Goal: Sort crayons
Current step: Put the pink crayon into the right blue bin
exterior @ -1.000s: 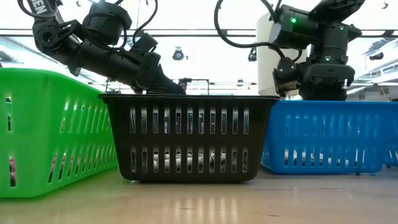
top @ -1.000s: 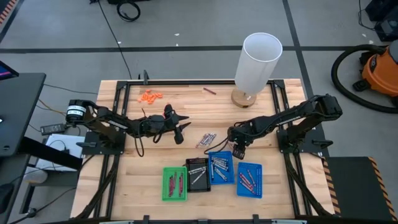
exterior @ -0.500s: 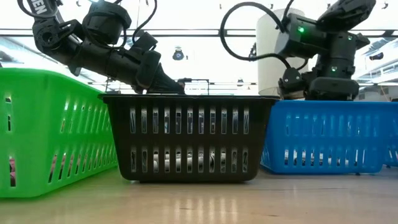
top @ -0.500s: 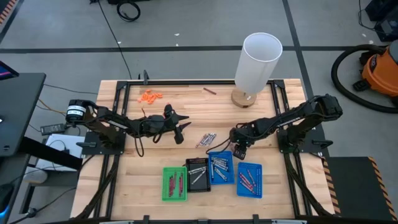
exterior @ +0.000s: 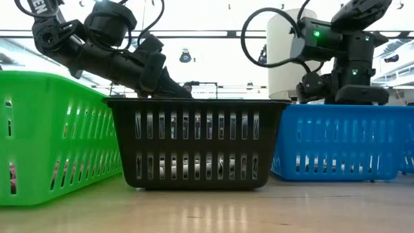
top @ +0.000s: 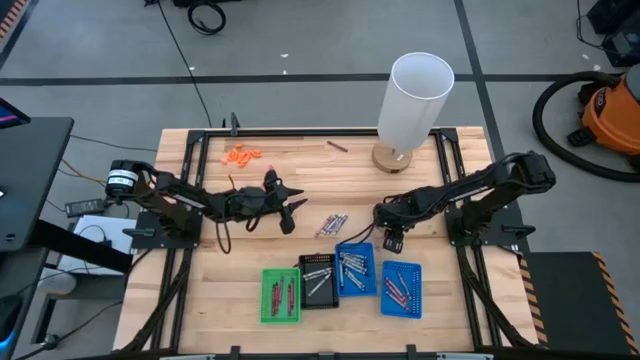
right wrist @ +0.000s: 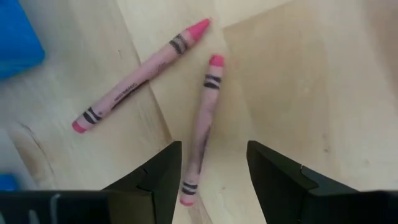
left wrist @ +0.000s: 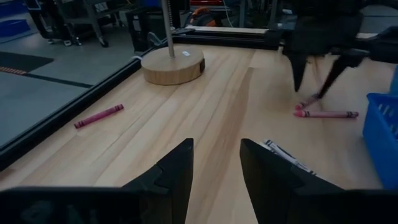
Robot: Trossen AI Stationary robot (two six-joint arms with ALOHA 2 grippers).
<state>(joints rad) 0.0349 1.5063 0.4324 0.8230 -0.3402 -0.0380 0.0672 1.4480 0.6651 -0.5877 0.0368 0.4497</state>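
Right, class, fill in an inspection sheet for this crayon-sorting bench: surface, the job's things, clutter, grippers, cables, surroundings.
Surface: wooden table, bare between items.
Job's things: two pink crayons loose on the wood below the right gripper; a grey bunch mid-table; one stray crayon near the far edge; sorted crayons in the green tray, black tray and two blue trays.
Clutter: orange bits; white cylinder on a wooden base.
Grippers: left gripper open, empty; right gripper open over the pink pair.
Cables: black leads by the left arm.
Surroundings: orange vacuum on the floor.
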